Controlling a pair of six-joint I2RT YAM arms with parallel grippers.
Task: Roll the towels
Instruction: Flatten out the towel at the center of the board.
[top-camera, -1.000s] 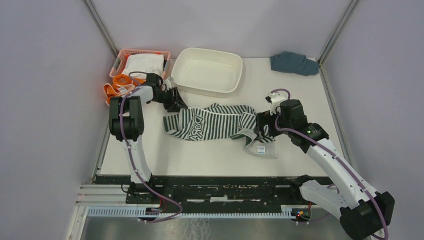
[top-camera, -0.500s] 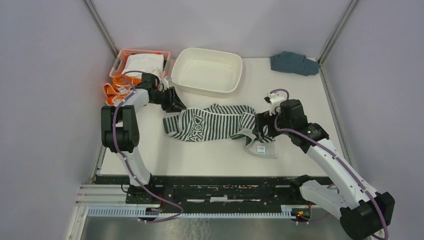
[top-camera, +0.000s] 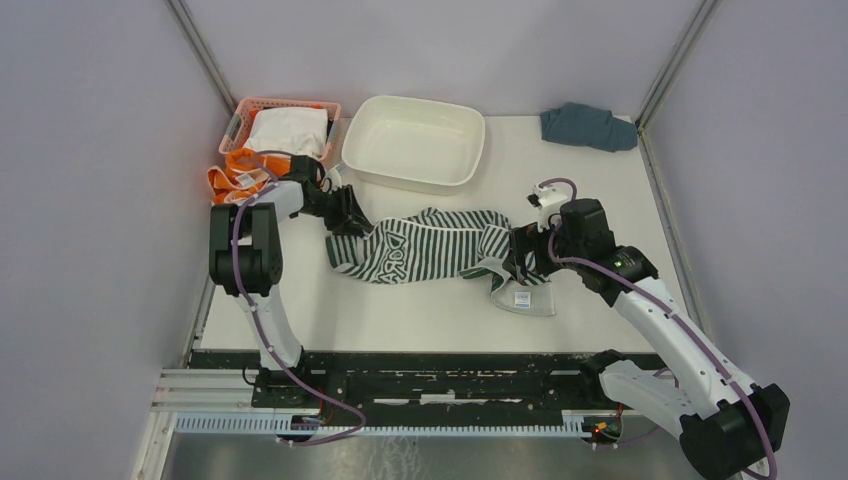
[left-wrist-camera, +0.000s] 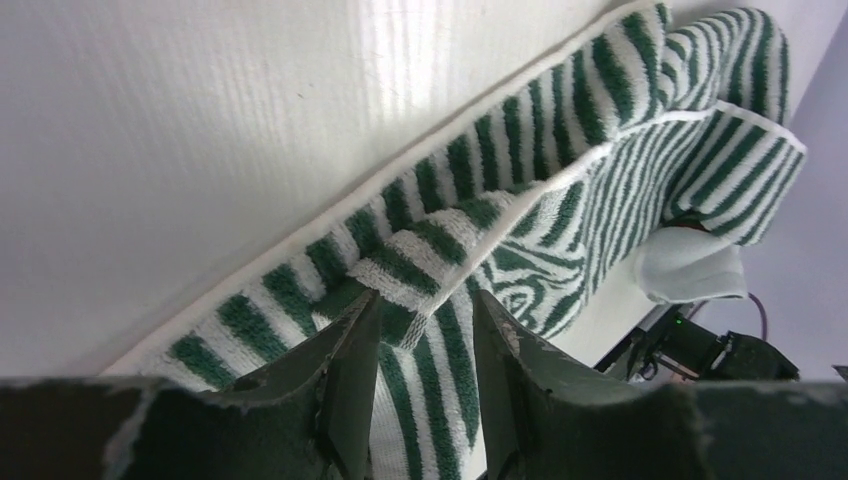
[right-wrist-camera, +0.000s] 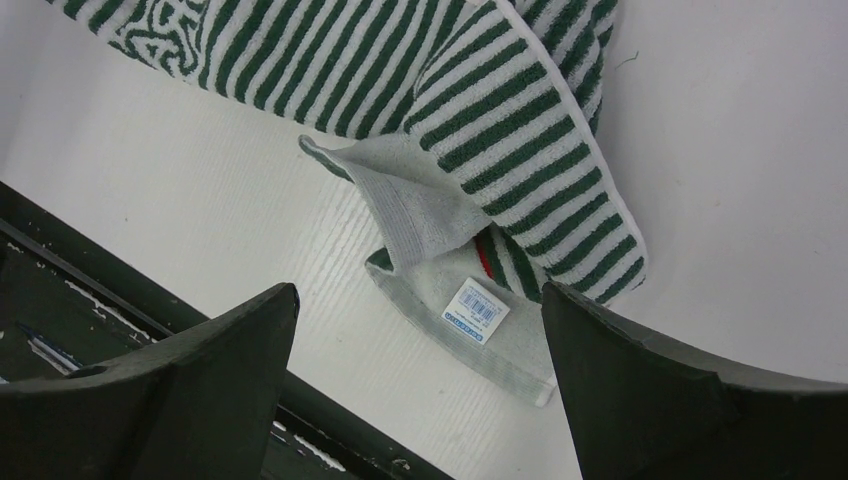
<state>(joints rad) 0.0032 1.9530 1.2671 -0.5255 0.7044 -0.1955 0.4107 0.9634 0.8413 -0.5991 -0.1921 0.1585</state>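
The limp green-and-white striped terry towel (top-camera: 430, 245) will likely bunch; grip hemmed corners. Left gripper (left-wrist-camera: 425, 315) is partly open at its fold; right gripper (right-wrist-camera: 418, 300) gapes, released.

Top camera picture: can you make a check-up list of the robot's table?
Surface: white table.
Job's things: striped towel lies rumpled, unrolled; orange towel bunched at the orange basket's near side.
Clutter: white cloth in the basket; empty white tub; blue-grey cloth at the far right corner.
End effectors: left end effector partly open at a fold of the striped towel; right end effector open over its labelled end.
Cables: purple cables along both arms.
Surroundings: grey walls.
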